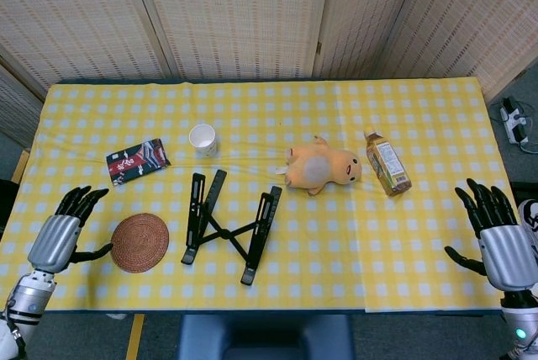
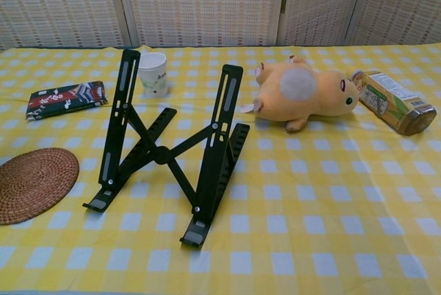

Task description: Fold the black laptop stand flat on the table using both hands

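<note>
The black laptop stand (image 1: 230, 225) stands unfolded near the middle of the yellow checked table, its two rails raised and joined by crossed struts; the chest view shows the stand (image 2: 169, 149) upright and close. My left hand (image 1: 62, 235) hovers open at the table's left front edge, left of the woven coaster, holding nothing. At the far right front edge my right hand (image 1: 498, 236) is open too, fingers spread, well away from the stand. Neither hand appears in the chest view.
A round woven coaster (image 1: 139, 242) lies just left of the stand. Behind it are a white paper cup (image 1: 203, 139) and a dark snack packet (image 1: 137, 161). To the right lie a yellow plush toy (image 1: 323, 166) and a tea bottle (image 1: 387, 163) on its side.
</note>
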`<state>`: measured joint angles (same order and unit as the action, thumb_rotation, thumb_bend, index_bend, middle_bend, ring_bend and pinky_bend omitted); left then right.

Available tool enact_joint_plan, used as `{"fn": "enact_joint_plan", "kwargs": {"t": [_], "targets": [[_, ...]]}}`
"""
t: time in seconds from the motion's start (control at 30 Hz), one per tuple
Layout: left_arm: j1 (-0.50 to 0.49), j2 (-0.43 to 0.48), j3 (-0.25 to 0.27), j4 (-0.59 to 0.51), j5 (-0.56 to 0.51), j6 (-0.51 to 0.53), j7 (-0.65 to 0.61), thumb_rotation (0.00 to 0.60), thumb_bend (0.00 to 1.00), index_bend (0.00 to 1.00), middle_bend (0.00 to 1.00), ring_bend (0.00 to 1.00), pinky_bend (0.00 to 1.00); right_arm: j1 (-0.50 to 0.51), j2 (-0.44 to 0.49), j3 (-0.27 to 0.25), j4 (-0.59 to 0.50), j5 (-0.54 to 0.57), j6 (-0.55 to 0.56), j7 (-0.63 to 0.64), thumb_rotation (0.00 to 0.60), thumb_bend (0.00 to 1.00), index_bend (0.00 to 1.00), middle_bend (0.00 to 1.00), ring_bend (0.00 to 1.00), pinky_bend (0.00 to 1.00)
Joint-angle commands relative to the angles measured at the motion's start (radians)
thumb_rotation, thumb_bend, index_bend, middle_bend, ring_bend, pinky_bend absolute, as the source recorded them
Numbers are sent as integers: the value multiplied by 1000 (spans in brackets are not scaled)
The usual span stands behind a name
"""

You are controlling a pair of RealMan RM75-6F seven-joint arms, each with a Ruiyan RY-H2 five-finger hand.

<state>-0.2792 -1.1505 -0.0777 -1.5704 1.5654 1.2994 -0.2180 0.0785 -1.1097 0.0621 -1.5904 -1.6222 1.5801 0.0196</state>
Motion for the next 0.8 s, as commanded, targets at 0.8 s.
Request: {"fn": "enact_joint_plan", "kwargs": {"t": [0.8], "targets": [[-424,-129,5,201,4,-498,-827,600,209,0,75,15,65,10,-13,-1,15,13,-23,13,600,150,0,0,34,0]]}}
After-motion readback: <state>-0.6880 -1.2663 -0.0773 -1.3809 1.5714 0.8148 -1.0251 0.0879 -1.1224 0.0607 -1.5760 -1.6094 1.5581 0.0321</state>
